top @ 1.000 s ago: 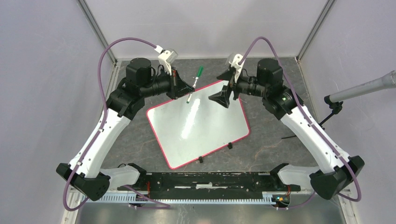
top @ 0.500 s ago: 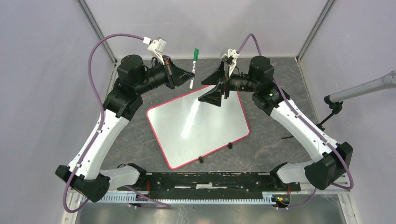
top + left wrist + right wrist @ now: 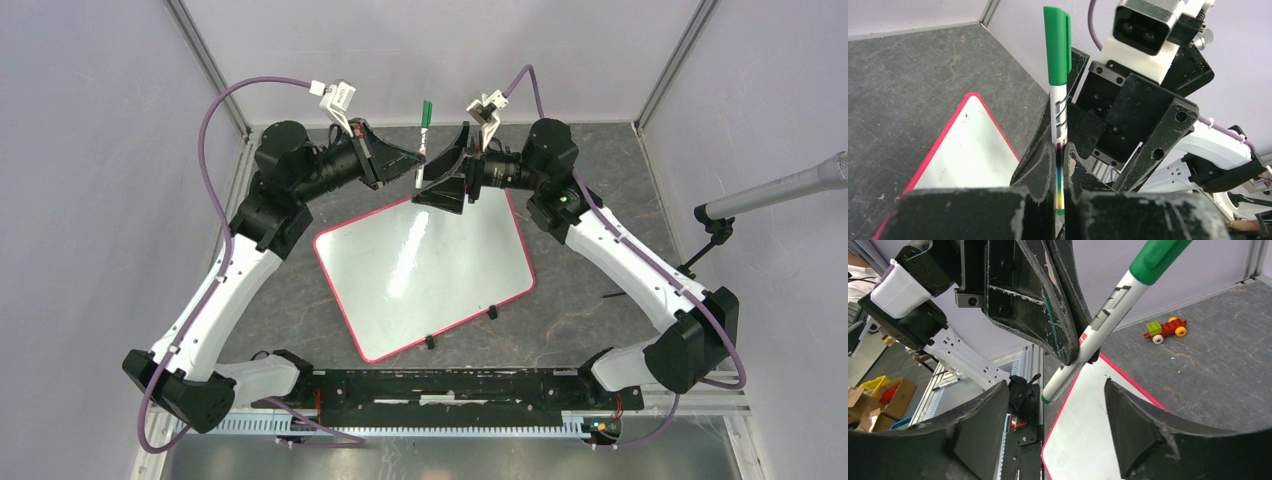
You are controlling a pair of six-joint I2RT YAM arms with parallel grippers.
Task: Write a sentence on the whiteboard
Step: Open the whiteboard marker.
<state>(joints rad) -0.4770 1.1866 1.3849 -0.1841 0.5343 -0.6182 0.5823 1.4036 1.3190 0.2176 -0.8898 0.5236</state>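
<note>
Top external view: the flat, glossy white rectangular whiteboard with a thin red-pink rim (image 3: 420, 270) lies on the mottled dark grey table (image 3: 580, 310), turned askew between the two arms (a streak of glare runs down its face). Above its far corner, clear of the surface, a white marker with a green cap (image 3: 426, 115) stands nearly upright, cap uppermost. The left hand (image 3: 413, 160) pinches the marker's lower barrel tightly between its black fingers. The right hand (image 3: 440, 172) faces it from the other side, fingers spread, with the marker's lower end between them. In the right wrist view neither finger touches the barrel. Farther off on the table, that view shows a small toy car of green, red and yellow bricks (image 3: 1165, 330). A grey metal pole pokes in at the right edge.
</note>
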